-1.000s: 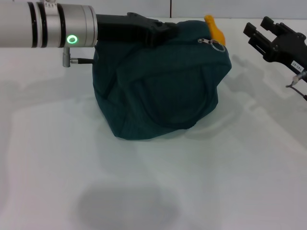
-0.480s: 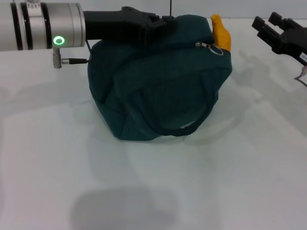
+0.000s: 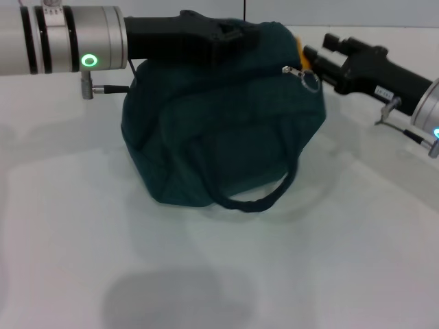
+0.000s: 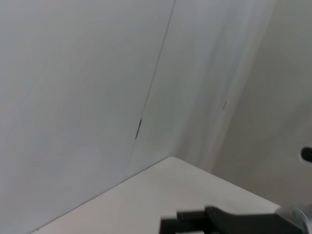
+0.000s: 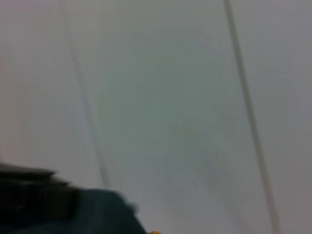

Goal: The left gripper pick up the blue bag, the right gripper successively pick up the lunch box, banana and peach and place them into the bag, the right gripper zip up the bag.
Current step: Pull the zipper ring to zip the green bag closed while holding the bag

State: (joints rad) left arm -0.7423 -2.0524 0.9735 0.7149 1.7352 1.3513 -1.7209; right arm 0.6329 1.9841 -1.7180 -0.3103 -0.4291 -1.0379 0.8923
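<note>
Bag (image 3: pixel 219 123) sits near the table's (image 3: pixel 82 226) far edge, left gripper (image 3: pixel 236 38) clamped on its top; right gripper (image 3: pixel 317 60), fingers apart, beside the zip ring (image 3: pixel 309 80).

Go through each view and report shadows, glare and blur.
Head view: sharp; a soft dark shadow lies on the white table before the dark teal fabric bag; no glare. Left wrist view: even light on a pale wall, no hard shadows. Right wrist view: out of focus, the bag's edge smeared.
</note>
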